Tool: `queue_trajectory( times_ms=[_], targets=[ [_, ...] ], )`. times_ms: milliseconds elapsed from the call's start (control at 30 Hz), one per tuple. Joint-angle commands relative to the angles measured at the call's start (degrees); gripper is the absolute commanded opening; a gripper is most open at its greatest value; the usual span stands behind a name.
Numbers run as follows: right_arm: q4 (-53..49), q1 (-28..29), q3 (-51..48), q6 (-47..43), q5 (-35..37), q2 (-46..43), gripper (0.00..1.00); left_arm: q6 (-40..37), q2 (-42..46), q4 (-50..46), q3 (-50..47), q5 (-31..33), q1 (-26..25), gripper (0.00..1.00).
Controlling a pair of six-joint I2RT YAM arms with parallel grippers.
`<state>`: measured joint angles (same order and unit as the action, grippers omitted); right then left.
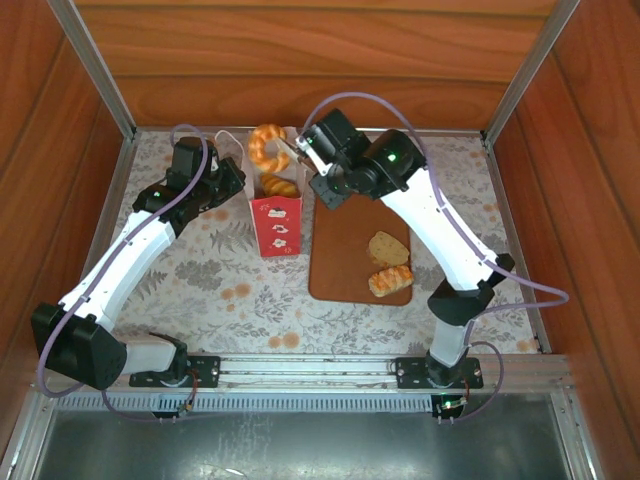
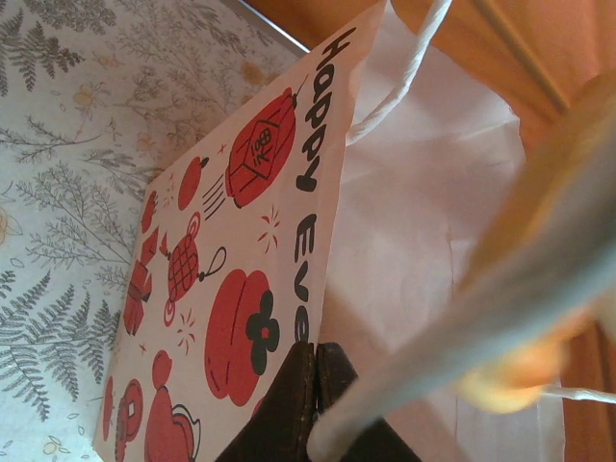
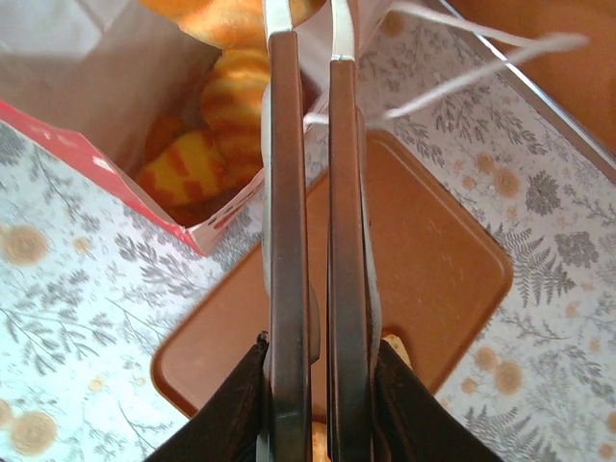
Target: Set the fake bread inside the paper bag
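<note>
On the left, my left gripper (image 1: 228,183) was clenched on the left wall of the paper bag (image 1: 275,222), which stood upright at mid-table. The left wrist view proved that pinch: dark fingers (image 2: 289,404) pressed together on the printed wall's rim, which the top view left unclear.

Over the far side of the bag's mouth hung the ring doughnut (image 1: 266,146), gripped at its right edge by my right gripper (image 1: 303,152), whose jaws stood nearly together. From above I judged the doughnut not quite centred on the opening. To do this step well, I wanted it brought nearer, squarely over the mouth and clear of the cord handle (image 3: 481,53), then lowered before letting go.

The right wrist view showed what the overhead barely did: striped pastries (image 3: 197,159) already lying inside the bag.

Further right, on the brown board (image 1: 345,275), the tan slice (image 1: 388,247) and glazed roll (image 1: 390,281) waited.
</note>
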<state>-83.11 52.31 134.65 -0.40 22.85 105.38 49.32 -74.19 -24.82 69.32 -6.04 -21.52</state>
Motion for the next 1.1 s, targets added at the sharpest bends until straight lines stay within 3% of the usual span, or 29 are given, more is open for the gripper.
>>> queue_trajectory(
  times_ms=[0,467,700,833,1067],
  targets=[
    [-2.9,1.0,2.2,-2.7,3.7,0.0,0.12,0.5,1.2,1.4,-1.0,0.4,-0.5,0.05],
    [-10.7,1.6,-0.8,-4.7,-0.7,-0.6,0.17,-0.1,1.8,2.1,-1.6,0.6,-0.5,0.03],
    [-10.1,1.6,1.8,-3.7,-0.5,-0.1,0.35,0.0,2.0,2.5,-1.9,0.1,-0.5,0.03],
    [-10.1,1.6,3.0,-3.4,0.1,-0.3,0.40,0.0,2.0,2.6,-2.0,-0.3,-0.5,0.03],
    [-9.9,1.4,6.6,-0.9,1.7,-1.3,0.39,0.0,2.0,2.9,-2.0,-0.3,-0.4,0.07]
  ],
)
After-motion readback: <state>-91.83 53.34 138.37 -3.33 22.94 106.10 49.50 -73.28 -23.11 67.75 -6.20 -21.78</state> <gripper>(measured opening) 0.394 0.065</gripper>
